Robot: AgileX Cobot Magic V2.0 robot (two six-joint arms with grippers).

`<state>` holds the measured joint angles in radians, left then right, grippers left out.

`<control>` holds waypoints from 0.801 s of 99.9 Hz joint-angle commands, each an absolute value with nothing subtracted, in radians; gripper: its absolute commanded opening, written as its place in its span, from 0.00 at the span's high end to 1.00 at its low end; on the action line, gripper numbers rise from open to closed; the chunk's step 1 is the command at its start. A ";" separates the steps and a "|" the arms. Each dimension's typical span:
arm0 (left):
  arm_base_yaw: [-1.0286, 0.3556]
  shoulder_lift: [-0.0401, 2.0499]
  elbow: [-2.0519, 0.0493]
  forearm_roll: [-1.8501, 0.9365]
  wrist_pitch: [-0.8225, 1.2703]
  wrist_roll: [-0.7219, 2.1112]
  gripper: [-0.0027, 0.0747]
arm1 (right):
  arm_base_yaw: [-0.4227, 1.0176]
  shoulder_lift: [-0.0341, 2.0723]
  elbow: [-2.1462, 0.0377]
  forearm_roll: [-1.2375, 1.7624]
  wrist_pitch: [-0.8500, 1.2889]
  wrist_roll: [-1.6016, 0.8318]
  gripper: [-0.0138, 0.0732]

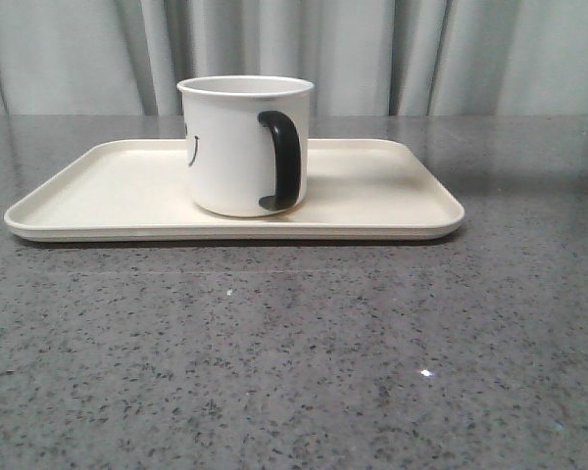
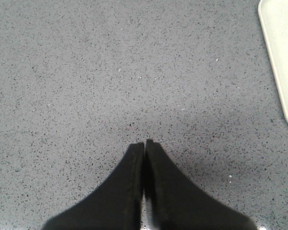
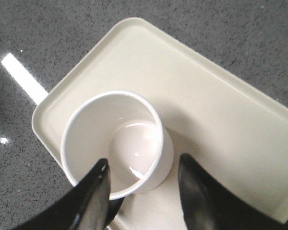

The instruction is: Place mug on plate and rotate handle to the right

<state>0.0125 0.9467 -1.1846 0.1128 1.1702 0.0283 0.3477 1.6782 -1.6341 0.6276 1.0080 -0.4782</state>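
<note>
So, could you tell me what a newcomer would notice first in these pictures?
The white mug stands upright on the cream plate, its black handle facing the front camera. The right gripper hangs open above the mug's rim, while the left gripper sits closed over bare table.

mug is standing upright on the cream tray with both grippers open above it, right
Not quite. The mug does stand upright on the cream tray, but only the right gripper is open above it. The left wrist view shows the left gripper shut, over bare countertop beside the tray's edge.
</note>
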 commanded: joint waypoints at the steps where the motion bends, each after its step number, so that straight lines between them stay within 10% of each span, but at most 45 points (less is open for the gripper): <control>1: 0.013 0.934 -1.209 0.112 1.119 0.023 0.99 | 0.348 1.673 -1.668 0.677 0.991 -0.483 0.44; 80: 0.013 0.934 -1.209 0.105 1.128 0.023 0.99 | 0.390 1.747 -1.667 0.719 0.975 -0.483 0.44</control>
